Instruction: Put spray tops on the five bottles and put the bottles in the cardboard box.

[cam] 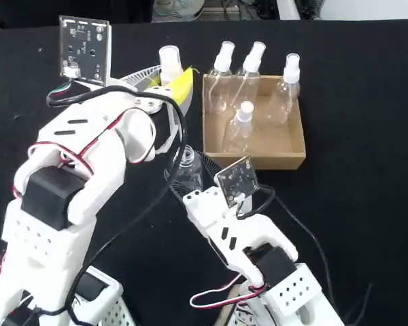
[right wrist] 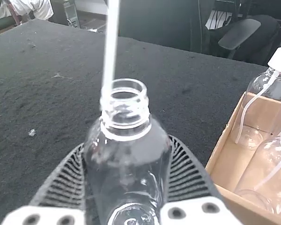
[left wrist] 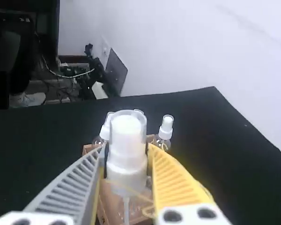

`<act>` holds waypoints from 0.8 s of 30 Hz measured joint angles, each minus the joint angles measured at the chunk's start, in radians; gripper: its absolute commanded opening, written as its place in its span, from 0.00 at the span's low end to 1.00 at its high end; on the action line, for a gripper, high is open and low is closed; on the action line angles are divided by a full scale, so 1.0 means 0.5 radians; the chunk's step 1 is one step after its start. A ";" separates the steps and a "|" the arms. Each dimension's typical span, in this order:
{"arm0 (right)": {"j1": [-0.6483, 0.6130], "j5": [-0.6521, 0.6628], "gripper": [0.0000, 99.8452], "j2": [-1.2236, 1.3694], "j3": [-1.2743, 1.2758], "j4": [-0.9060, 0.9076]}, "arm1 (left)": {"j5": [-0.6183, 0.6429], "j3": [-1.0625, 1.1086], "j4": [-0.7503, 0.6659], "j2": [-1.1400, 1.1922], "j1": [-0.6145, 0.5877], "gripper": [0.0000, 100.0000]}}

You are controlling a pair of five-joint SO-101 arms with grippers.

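LEFT ARM. Rises high over the left side of the black table, elbow folded, forearm angled forward, wrist extended toward the left wall of the cardboard box.

LEFT END EFFECTOR. Clamps narrow on a white spray top, with one grey finger and one yellow finger pressed against opposite sides of the cap collar. Holds the cap upright, nozzle head above the fingertips, dip tube hanging straight down. Hovers just left of the box, directly above the open bottle.

RIGHT ARM. Sits low, extended from the near table edge toward the front-left corner of the box, wrist tilted slightly upward.

RIGHT END EFFECTOR. Grips the open bottle around its clear body between two dark ribbed fingers. Holds the bottle with the uncapped threaded neck pointing up toward the spray top. In the right wrist view, places the lower end of the dip tube at the rim of the neck; cannot tell whether inside the opening or just beside it.

CARDBOARD BOX. Rests on the table to the right of both end effectors, just beside the held bottle. Contains four capped bottles: three in a row along the far wall, and a fourth bottle nearer the middle.
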 measured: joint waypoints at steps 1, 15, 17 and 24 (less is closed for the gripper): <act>0.000 0.000 0.01 0.000 0.000 0.000 | -0.015 -0.009 0.018 0.000 0.000 0.03; 0.000 0.000 0.01 0.000 0.000 0.000 | -0.068 -0.009 -0.163 0.000 0.000 0.03; 0.000 0.000 0.01 0.000 0.000 0.000 | -0.068 -0.006 -0.163 0.000 0.000 0.03; 0.000 0.000 0.01 0.000 0.000 0.000 | -0.068 0.181 -0.101 -0.003 0.000 0.03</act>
